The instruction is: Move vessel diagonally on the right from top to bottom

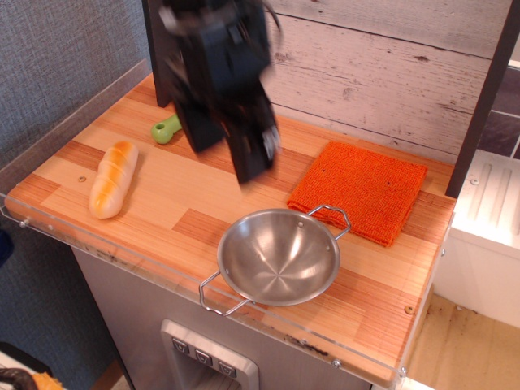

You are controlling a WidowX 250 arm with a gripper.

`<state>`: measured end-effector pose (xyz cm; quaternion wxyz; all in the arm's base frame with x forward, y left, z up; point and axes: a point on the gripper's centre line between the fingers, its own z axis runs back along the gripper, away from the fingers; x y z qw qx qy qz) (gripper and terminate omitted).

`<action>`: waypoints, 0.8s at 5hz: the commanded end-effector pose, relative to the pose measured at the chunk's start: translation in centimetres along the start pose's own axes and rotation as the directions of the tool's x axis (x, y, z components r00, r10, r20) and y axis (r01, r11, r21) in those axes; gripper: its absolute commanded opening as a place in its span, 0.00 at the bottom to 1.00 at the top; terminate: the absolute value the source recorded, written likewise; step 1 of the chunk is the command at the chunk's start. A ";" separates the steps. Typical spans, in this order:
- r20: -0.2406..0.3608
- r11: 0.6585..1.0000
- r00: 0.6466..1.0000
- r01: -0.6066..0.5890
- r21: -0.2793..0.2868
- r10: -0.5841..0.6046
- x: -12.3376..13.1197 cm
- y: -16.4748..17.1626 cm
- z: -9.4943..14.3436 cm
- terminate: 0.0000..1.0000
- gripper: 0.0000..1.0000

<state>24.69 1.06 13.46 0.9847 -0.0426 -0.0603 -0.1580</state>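
The vessel (278,257) is a round shiny steel bowl with two wire loop handles. It stands upright and alone near the front edge of the wooden counter (179,203), right of centre, just in front of the orange cloth (360,190). My gripper (253,158) is blurred by motion. It hangs in the air well above the counter, up and to the left of the vessel, holding nothing that I can see. Whether its jaws are open or shut does not show.
A bread roll (112,178) lies at the left of the counter. A green-handled spatula (166,127) lies at the back left, partly behind my arm. A plank wall runs along the back, and a clear lip edges the counter's front.
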 end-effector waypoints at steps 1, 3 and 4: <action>-0.021 0.968 0.979 -0.198 0.154 0.204 -0.4 4.5 1.6 0.00 1.00; -0.041 0.983 0.989 -0.135 0.124 0.141 0.0 4.9 0.9 0.00 1.00; -0.041 0.983 0.989 -0.135 0.124 0.141 0.0 4.9 0.9 1.00 1.00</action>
